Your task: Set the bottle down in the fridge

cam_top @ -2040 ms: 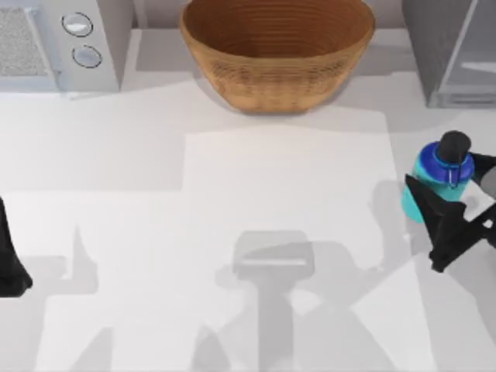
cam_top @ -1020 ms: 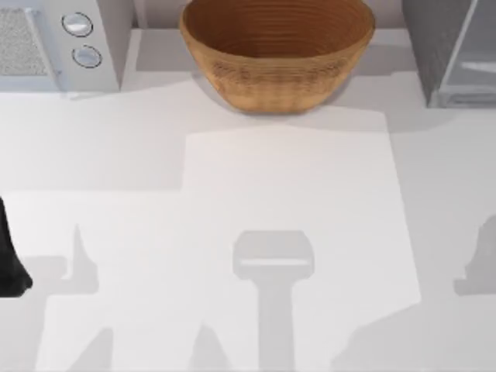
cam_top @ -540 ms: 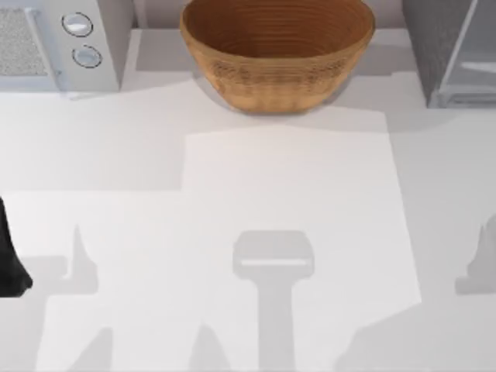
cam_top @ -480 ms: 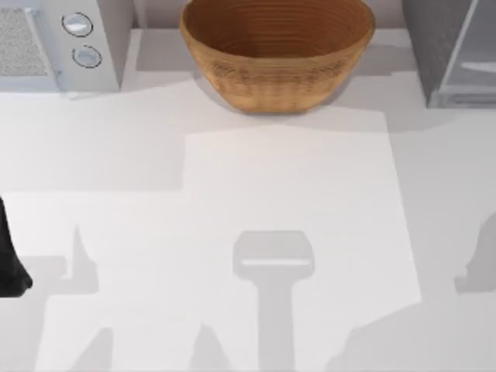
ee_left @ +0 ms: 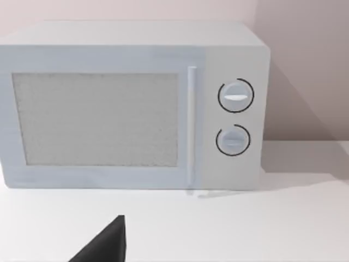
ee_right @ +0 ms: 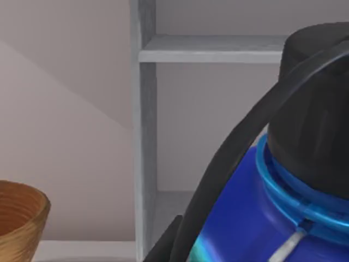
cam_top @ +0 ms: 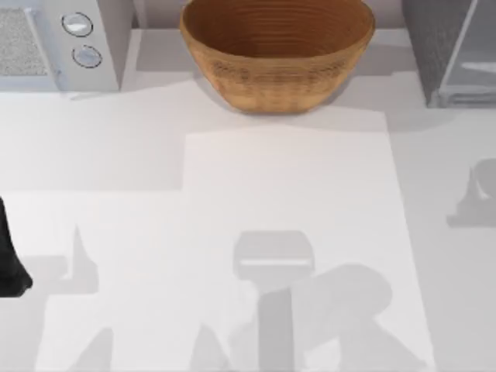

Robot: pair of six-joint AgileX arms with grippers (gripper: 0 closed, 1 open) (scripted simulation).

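One bottle point(ee_right: 272, 218) faces the fridge point(ee_right: 143, 136) shelves; the right gripper's hold I cannot tell. Best kept upright, eased in level.

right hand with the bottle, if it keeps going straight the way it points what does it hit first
Judging by the right wrist view, it faces the open fridge. The bottle it carries would probably enter the compartment under the shelf, meeting the back wall first, though depth is unclear.

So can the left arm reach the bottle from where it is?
Probably not. The left arm sits at the table's left edge facing the microwave, while the bottle is up by the fridge shelves.
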